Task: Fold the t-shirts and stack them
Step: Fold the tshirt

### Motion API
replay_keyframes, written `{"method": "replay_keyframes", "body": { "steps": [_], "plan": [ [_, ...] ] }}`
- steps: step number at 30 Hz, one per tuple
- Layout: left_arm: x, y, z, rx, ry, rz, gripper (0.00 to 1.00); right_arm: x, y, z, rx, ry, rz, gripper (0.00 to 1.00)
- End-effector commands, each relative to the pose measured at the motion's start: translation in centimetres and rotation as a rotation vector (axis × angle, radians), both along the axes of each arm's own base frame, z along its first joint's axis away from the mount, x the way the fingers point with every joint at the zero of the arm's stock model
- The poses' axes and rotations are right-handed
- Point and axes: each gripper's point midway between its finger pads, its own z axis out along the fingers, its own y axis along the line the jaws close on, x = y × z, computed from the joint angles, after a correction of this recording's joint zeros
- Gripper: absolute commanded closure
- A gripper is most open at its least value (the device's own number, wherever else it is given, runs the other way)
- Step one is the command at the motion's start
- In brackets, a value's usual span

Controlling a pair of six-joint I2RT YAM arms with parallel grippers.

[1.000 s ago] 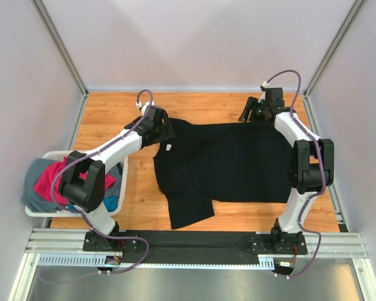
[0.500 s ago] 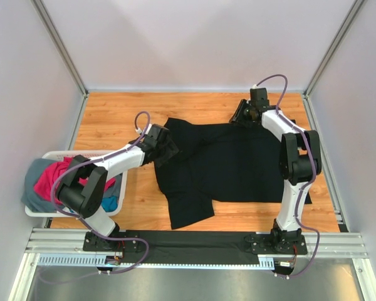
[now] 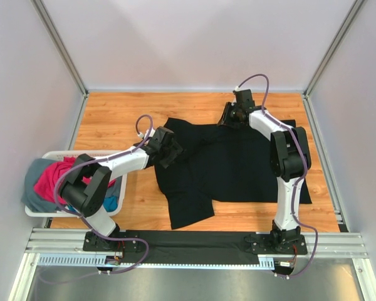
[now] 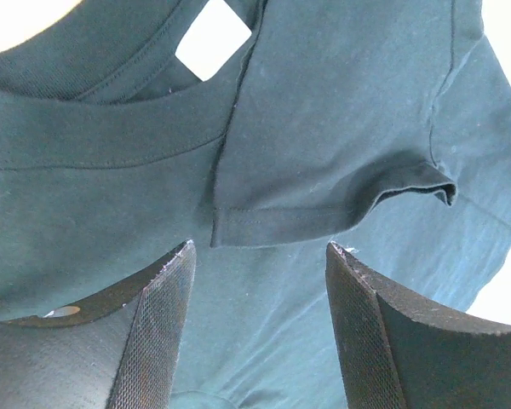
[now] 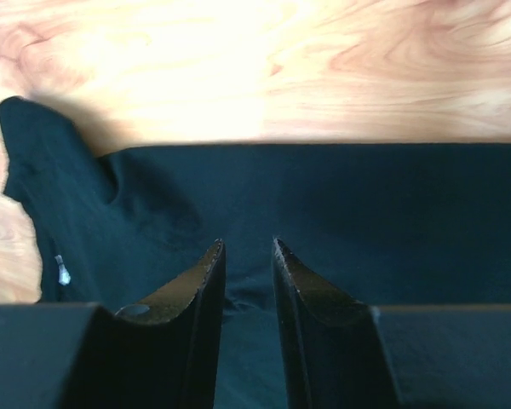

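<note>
well, left pincer (image 4: 260,252) wide open over black t-shirt (image 3: 238,164); right pincer (image 5: 247,247) narrow, grip unclear

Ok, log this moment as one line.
left fingers open over large black cloth t-shirt | right fingers nearly closed at its far edge, grip unclear

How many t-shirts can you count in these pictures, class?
4. One black t-shirt lies spread on the table. A magenta-pink t-shirt, a grey t-shirt and a blue t-shirt are heaped in the white basket at the left. More may be hidden under that heap.
</note>
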Motion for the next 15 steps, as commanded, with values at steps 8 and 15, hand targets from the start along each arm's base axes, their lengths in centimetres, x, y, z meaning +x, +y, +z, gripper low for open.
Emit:
{"method": "replay_keyframes", "body": {
  "steps": [8, 15],
  "plan": [
    [0.5, -1.2, -0.9, -0.005, 0.005, 0.063, 0.34, 3.1, -2.6, 0.1, -0.139, -0.031, -0.049, 0.78],
    [1.2, -1.6, -0.9, -0.014, -0.021, 0.054, 0.47, 3.4, -2.9, -2.5, -0.166, 0.006, -0.053, 0.86]
  ]
}}
